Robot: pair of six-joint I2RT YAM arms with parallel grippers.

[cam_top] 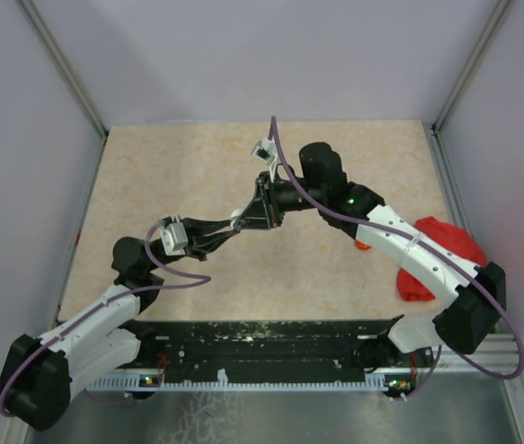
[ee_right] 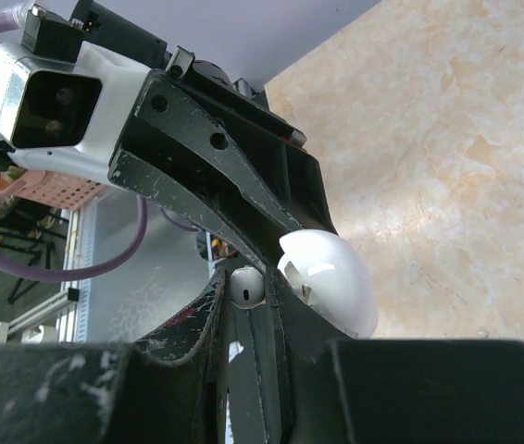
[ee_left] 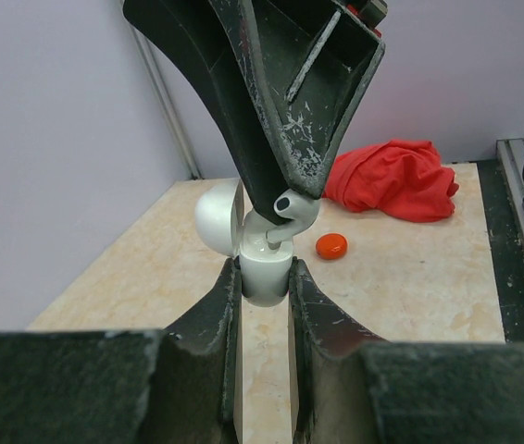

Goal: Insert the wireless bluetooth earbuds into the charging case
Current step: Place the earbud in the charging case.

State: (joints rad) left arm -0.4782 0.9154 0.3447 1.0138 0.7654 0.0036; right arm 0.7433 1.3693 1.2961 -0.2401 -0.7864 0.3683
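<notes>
As case point(ee_left: 265, 270) stands open (lid point(ee_left: 216, 217) up), earbud point(ee_left: 292, 211) at its mouth

Beige marbled tbl point(cam_top: 197, 176): red cloth lump point(cam_top: 442, 242) rt side, sm orange round piece point(ee_left: 331, 245) nearby.

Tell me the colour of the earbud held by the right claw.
White; the earbud shows best in the left wrist view, above the case.
</notes>
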